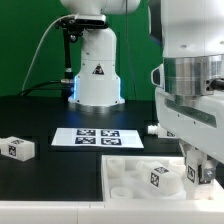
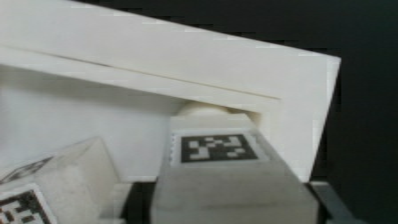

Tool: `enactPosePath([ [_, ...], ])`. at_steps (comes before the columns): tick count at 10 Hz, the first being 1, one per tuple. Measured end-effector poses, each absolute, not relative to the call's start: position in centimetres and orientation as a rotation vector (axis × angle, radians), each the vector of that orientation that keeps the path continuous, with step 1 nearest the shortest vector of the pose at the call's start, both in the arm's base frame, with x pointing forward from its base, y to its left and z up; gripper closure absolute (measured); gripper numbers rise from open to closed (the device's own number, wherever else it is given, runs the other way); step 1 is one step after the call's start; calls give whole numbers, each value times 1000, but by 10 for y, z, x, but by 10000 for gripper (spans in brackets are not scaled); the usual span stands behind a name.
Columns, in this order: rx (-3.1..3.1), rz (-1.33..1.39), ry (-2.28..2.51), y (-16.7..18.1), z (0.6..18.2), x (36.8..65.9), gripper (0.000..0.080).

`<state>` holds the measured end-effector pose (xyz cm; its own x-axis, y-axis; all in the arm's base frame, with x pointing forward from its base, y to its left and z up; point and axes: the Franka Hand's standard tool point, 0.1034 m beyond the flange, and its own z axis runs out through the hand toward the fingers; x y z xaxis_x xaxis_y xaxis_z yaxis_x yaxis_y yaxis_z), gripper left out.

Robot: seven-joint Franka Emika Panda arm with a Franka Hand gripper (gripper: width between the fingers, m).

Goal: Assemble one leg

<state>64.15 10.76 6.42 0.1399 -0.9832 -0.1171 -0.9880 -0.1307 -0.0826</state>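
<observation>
My gripper (image 1: 199,170) hangs over the right end of the white panel (image 1: 125,178) at the front of the exterior view. In the wrist view the gripper (image 2: 228,206) is shut on a white leg (image 2: 222,175) with a square tag on top. Dark fingers (image 2: 146,203) press both its sides. The leg's far end sits at the inner corner of the panel's raised rim (image 2: 267,92). A second tagged leg (image 1: 157,176) lies on the panel beside the gripper and also shows in the wrist view (image 2: 43,186). A third leg (image 1: 17,148) lies on the table at the exterior view's left.
The marker board (image 1: 97,138) lies flat mid-table behind the panel. The arm's white base (image 1: 97,75) stands behind it. A small white part (image 1: 151,129) lies beside the marker board. The black table runs dark past the panel's edge (image 2: 365,110).
</observation>
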Motion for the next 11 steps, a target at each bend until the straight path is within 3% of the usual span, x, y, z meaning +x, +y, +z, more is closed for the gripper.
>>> enactPosePath([
  [5,-1699,112,2452,110,64,642,515],
  [8,-1686,102,2460,109,65,642,515],
  [9,-1689,103,2461,110,64,642,457],
  [10,-1693,100,2451,113,68,643,274],
  [11,-1705,95,2423,120,80,644,274],
])
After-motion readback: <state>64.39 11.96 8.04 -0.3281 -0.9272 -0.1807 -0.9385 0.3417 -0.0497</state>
